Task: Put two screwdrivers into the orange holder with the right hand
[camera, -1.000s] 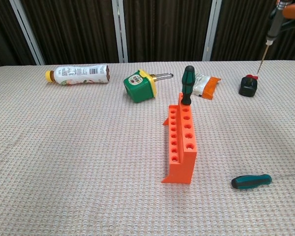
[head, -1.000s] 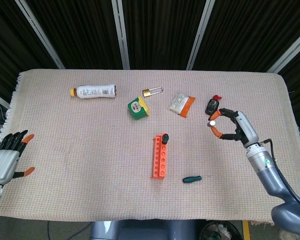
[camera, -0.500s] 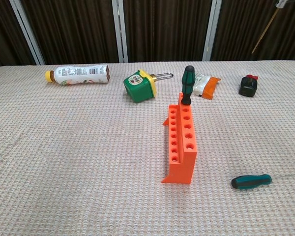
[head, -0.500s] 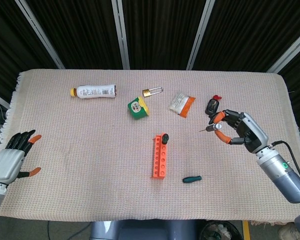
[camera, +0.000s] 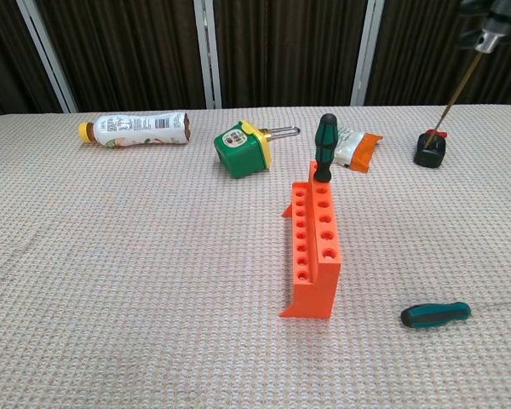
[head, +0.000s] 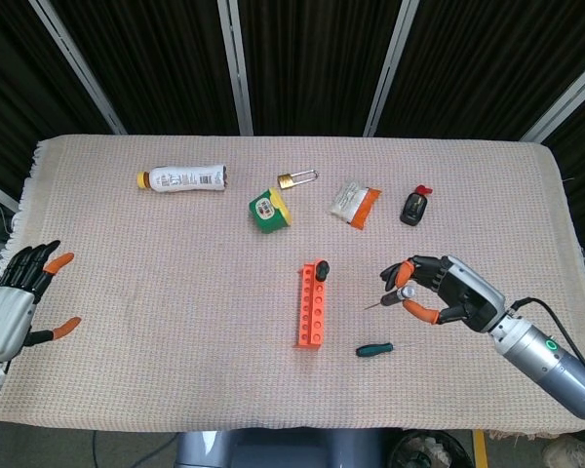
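Screwdrivers first: in the head view my right hand (head: 437,297) pinches a thin screwdriver (head: 394,296) by its handle, shaft aimed toward the orange holder (head: 312,304); one black-handled screwdriver (head: 323,268) already stands in the holder's far end; a teal one (head: 374,348) lies on the tabletop (head: 156,292) nearby; my left hand (head: 19,302) hangs open at the edge. In the chest view the thin shaft (camera: 456,91) shows with part of the handle, tilted; it looks light, stiff and slippery, best gripped at the handle.
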Controlling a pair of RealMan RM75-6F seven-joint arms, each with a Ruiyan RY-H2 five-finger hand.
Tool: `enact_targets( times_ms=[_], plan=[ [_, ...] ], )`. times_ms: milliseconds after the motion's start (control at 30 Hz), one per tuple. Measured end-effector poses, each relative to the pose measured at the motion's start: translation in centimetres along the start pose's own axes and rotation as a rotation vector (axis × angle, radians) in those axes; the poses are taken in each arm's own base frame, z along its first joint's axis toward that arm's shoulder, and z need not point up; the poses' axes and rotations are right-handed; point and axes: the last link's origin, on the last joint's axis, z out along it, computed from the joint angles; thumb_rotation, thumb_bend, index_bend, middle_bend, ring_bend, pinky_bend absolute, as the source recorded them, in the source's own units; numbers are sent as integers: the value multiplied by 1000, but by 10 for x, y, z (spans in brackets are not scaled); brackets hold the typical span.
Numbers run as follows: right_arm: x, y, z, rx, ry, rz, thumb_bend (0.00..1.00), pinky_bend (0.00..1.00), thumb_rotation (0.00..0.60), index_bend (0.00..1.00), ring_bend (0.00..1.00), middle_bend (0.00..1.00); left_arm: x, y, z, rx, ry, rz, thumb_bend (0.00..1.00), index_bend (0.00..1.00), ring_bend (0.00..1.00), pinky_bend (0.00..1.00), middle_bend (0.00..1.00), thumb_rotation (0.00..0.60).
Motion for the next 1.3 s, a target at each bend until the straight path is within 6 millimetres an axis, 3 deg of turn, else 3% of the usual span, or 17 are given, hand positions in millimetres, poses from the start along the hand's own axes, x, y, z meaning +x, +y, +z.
enact_targets(
  times_ms=[433, 933, 1300],
  plan=[
    [-18, 26, 11, -46, -29, 28, 520, 233, 600, 640, 260, 438, 2, -5, -12, 38, 23, 91, 142, 133, 0, 0, 0, 600],
    [-32, 61, 36, -81, 25, -26, 523, 233, 600, 641, 260, 438, -4, -6, -27, 87, -83, 196, 141, 139, 0, 0, 0, 600],
    [-47, 65, 55, -78, 22, -19, 522, 233, 600, 643, 261, 438, -8, -7, -23, 109, -114, 207, 142, 140, 0, 0, 0, 600]
  ],
)
